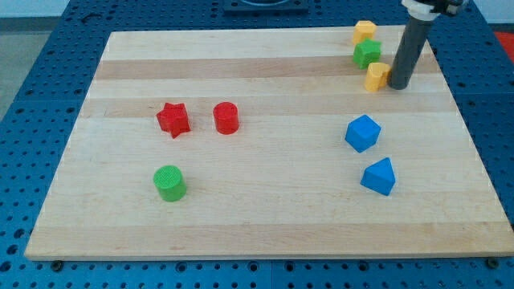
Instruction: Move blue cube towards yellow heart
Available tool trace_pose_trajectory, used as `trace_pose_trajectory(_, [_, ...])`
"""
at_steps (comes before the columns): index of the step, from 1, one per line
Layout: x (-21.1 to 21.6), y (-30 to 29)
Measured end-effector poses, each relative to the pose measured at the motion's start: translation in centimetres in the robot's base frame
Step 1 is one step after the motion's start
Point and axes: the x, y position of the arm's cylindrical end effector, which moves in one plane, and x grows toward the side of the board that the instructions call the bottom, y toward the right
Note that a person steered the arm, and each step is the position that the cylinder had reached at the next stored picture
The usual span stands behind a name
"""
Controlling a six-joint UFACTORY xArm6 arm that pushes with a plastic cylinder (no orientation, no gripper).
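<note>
My tip (399, 85) rests on the board (265, 201) near the view's top right corner, touching or just beside a small yellow block (377, 76) on its left. There are no fingers here to spread or pinch (the arm ends in a plain dark rod), so nothing is being held; the rod only pushes.

That yellow block looks like the heart, though its shape is too small to make out for certain. A second yellow block (365, 32) sits at the board's top edge, with a green block (367, 54) between the 2 yellows.

The blue cube (362, 132) lies below my tip and a little to the view's left, apart from it, with bare wood between. This is the relation that matters: the cube is directly below the yellow cluster, so it has to travel toward the view's top, and my tip stands on the wrong side of it. I judge that the tip must go round to the cube's lower side before any push.

A blue wedge-like block (378, 176) sits just below the cube, leaving a narrow gap to enter.

The rod stands nearly upright, leaning slightly to the view's right, its mount cut off at the top edge.
</note>
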Motion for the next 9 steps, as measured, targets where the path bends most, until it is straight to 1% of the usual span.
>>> trace_pose_trajectory(1, [0.1, -0.5])
trace_pose_trajectory(3, [9.1, 1.9])
trace_pose_trajectory(4, [12.9, 1.5])
trace_pose_trajectory(5, [13.8, 0.1])
trace_pose_trajectory(6, [14.2, -2.9])
trace_pose_trajectory(7, [14.3, -7.5])
trace_pose_trajectory(8, [14.3, -9.9])
trace_pose_trajectory(9, [13.2, -9.4])
